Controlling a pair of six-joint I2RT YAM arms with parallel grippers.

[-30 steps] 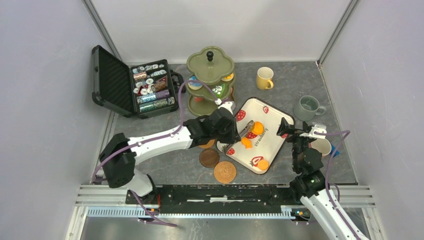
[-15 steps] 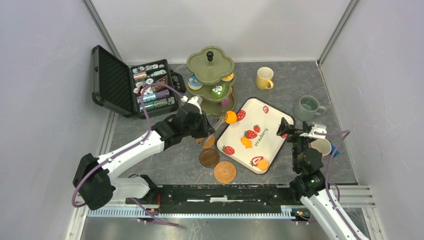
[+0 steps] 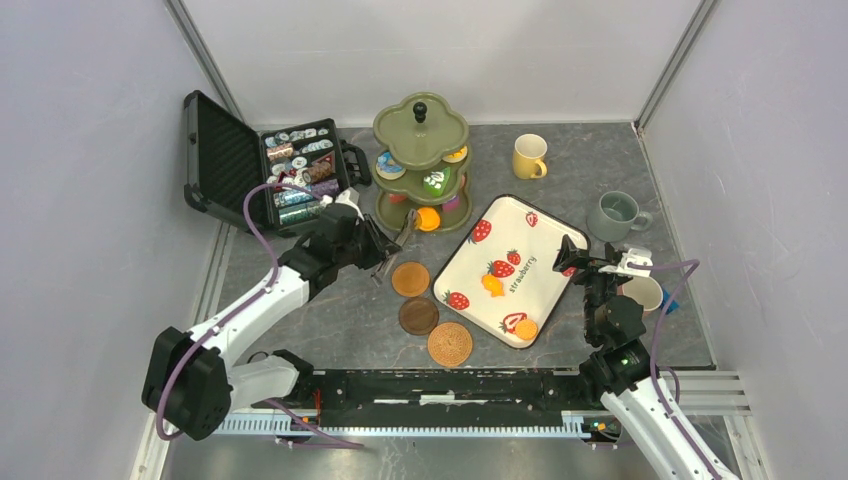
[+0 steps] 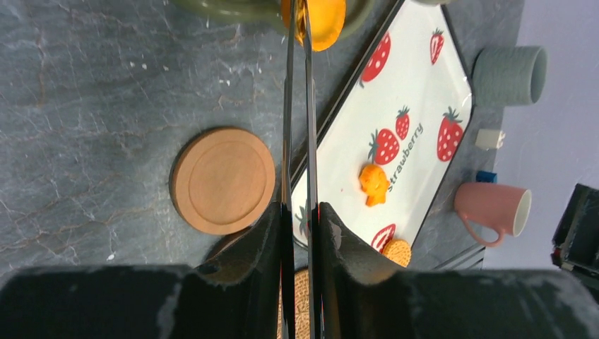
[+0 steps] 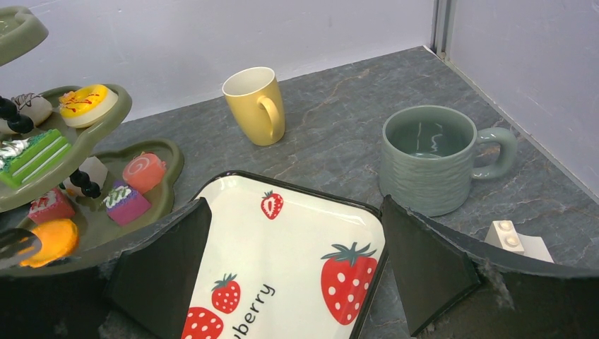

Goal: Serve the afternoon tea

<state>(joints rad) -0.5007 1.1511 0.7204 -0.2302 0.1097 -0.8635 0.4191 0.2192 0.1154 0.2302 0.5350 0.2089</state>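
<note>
My left gripper (image 3: 372,256) (image 4: 300,212) is shut on a pair of thin metal tongs (image 4: 298,106). The tongs' tips pinch an orange toy cake (image 3: 428,218) (image 4: 323,21) at the front rim of the bottom tier of the olive-green stand (image 3: 420,130) (image 5: 162,159). Other small cakes sit on its lower tiers. Two orange treats (image 3: 493,285) lie on the strawberry tray (image 3: 520,240). Three brown coasters (image 3: 410,279) lie left of the tray. My right gripper (image 3: 598,258) (image 5: 295,212) hangs open over the tray's right edge, holding nothing. The yellow mug (image 3: 528,156), grey-green mug (image 3: 615,215) and pink mug (image 3: 643,292) stand at the right.
An open black case of poker chips (image 3: 290,175) sits at the back left, close behind my left arm. A small white block (image 5: 512,236) lies near the grey-green mug. Grey walls close in the table on three sides.
My left arm has swung left and back from over the tray, carrying the orange cake in the tongs to the stand's bottom tier. The right arm has stayed still.
</note>
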